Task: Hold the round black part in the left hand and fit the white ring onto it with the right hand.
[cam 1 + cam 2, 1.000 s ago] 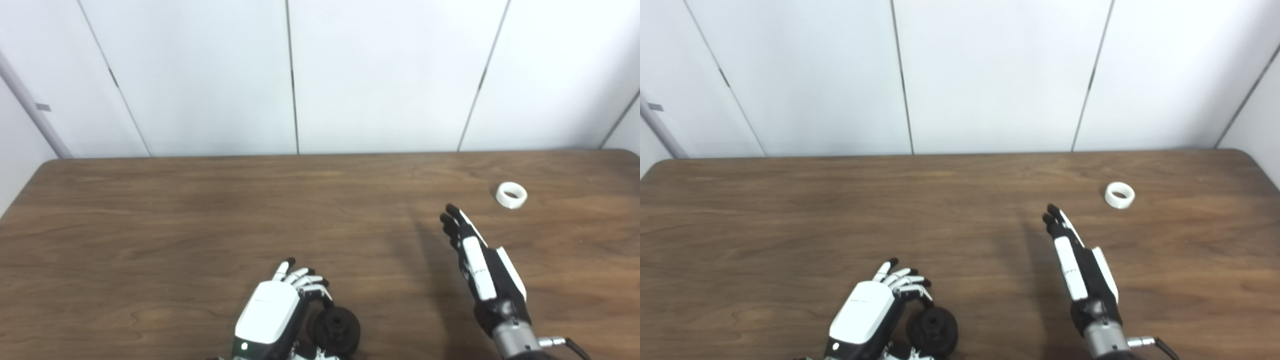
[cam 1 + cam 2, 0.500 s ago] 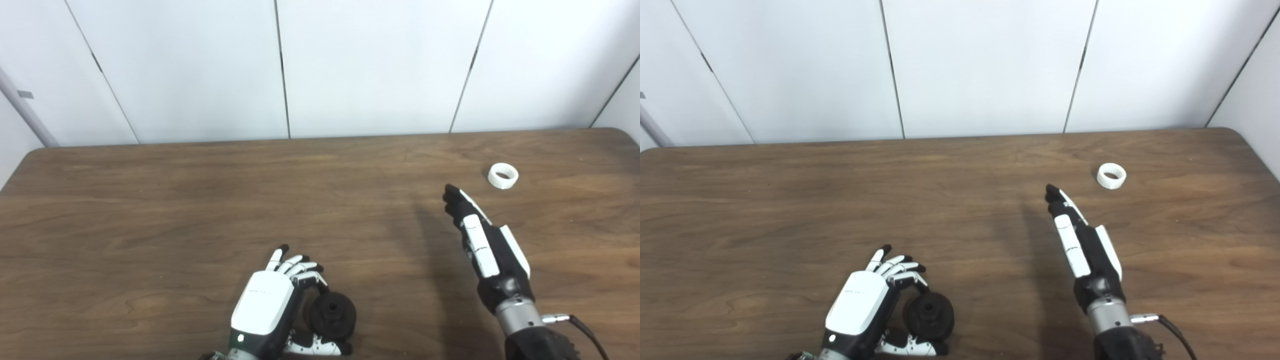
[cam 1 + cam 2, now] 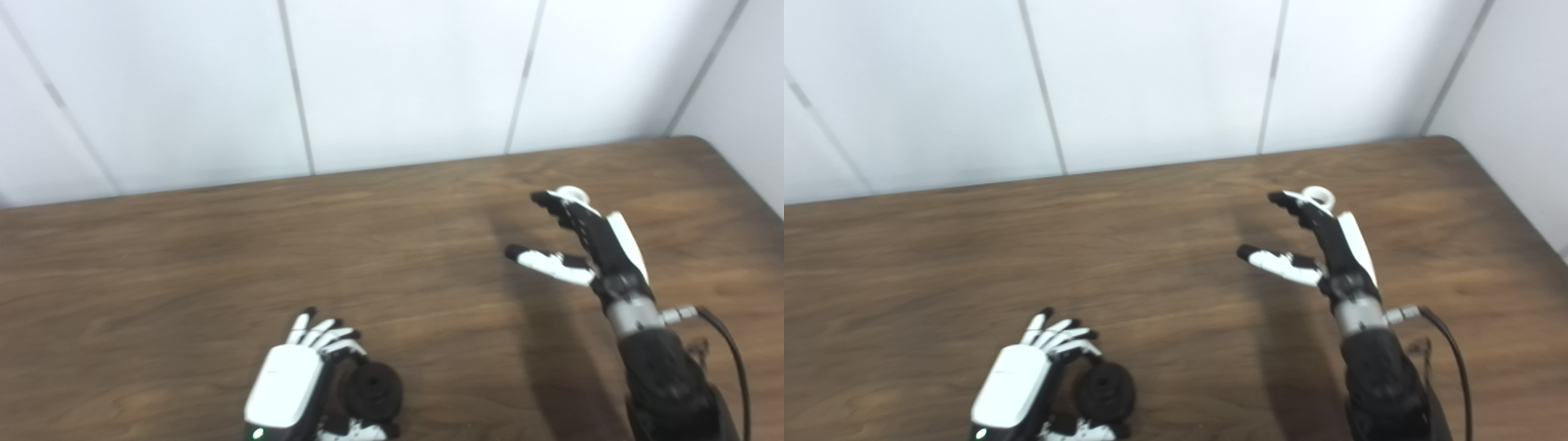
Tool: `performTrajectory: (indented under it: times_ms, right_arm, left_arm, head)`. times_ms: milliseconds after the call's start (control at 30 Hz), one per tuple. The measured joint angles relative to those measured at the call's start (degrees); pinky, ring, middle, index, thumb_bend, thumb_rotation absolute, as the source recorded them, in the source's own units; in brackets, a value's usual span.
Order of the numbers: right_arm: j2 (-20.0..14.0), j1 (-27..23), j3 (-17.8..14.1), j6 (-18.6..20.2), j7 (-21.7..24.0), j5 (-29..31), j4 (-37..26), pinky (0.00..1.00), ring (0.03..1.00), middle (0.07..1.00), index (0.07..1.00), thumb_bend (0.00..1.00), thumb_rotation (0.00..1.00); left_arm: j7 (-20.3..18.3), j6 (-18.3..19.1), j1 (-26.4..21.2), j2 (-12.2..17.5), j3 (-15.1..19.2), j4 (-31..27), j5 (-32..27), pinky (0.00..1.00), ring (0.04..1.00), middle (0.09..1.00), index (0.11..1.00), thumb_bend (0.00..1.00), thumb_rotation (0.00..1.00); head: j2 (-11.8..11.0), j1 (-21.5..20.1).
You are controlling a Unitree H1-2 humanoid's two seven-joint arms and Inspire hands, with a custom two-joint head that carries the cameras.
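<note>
The round black part [image 3: 372, 390] lies face up at the near side of the wooden table [image 3: 184, 257], held between the fingers and thumb of my left hand [image 3: 294, 380]; it also shows in the right eye view [image 3: 1104, 390]. My right hand [image 3: 582, 245] is open, fingers and thumb spread, raised above the table right of centre. The white ring [image 3: 1318, 196] lies on the table just behind the right fingertips, partly hidden by them; the hand does not hold it.
White wall panels [image 3: 398, 79] stand right behind the table's far edge. The table's rounded far right corner [image 3: 698, 142] is close to the ring. A black cable [image 3: 729, 349] hangs off my right wrist.
The camera has turned right and tilted. My right hand has reached forward to just short of the white ring and its thumb has swung out. My left hand keeps hold of the black part.
</note>
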Motion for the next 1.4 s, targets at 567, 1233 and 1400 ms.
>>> performTrajectory:
  times_ms: [567,1233,1400]
  right_arm:
    - [-13.5,-12.3,2.4,0.1,5.9,-13.8,17.6,1.00,1.000,1.000,0.746,0.85,0.18]
    - [-17.4,-25.7,7.8,0.0,11.8,-16.2,39.9,1.00,1.000,1.000,0.740,0.89,0.26]
    - [-17.4,-27.7,8.8,0.0,12.8,-16.1,43.5,1.00,1.000,1.000,0.719,0.89,0.25]
  left_arm:
    - [-1.2,-0.9,0.2,0.8,2.3,-0.1,-2.1,1.00,0.851,0.769,0.484,0.52,0.05]
    - [-2.1,-2.2,0.5,1.2,3.7,-0.8,-2.3,1.00,0.846,0.760,0.484,0.52,0.05]
    - [-2.5,-2.2,1.3,1.2,4.1,-1.6,-2.4,1.00,0.846,0.760,0.484,0.52,0.05]
  head:
    - [-1.1,-5.6]
    - [-1.5,-6.6]
    - [-1.7,-6.8]
